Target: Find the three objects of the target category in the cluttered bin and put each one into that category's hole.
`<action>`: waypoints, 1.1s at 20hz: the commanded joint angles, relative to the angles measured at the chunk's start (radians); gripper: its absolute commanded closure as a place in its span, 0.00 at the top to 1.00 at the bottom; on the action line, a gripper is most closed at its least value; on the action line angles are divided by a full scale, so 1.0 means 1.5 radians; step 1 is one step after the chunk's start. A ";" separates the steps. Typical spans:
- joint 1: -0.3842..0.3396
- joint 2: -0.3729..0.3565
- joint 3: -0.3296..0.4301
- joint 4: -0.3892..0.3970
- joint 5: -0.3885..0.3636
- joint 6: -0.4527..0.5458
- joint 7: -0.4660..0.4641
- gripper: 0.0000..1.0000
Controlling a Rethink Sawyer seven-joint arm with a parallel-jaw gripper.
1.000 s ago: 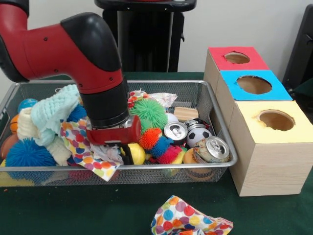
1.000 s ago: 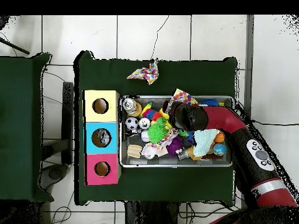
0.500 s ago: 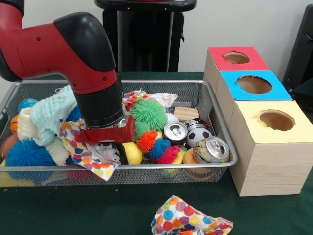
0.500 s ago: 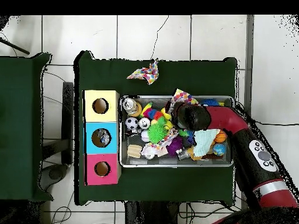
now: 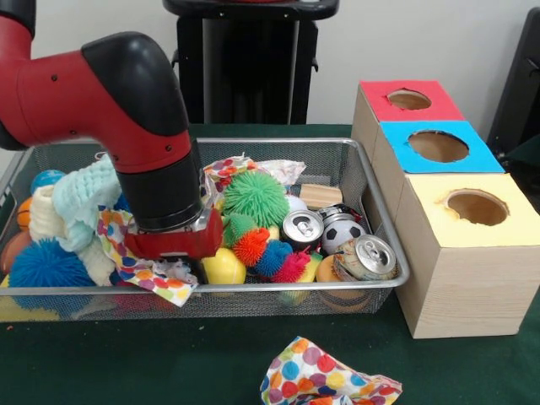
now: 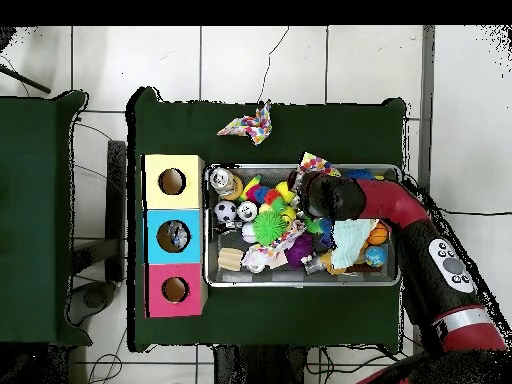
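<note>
Reaching low into the bin (image 5: 384,253), the gripper (image 5: 173,245) presses on a dotted cloth (image 5: 160,274) at its front wall; fingers hidden, grip unclear. Cloth lies crumpled, without clear direction.

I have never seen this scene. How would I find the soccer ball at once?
Start at the wire mesh bin on the green table and go to the end nearest the three coloured boxes. There, between two silver drink cans, lies the small soccer ball. Its black and white patches set it apart from the shiny cans and the bright spiky toys beside it.
</note>
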 commanded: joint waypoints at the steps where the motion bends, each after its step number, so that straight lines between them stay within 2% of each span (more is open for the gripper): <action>1: -0.016 0.055 -0.002 -0.097 -0.029 0.107 -0.279 0.00; 16: 0.000 0.053 -0.015 -0.108 -0.026 0.115 -0.283 0.00; 22: -0.007 0.035 -0.012 -0.125 -0.015 0.177 -0.321 0.00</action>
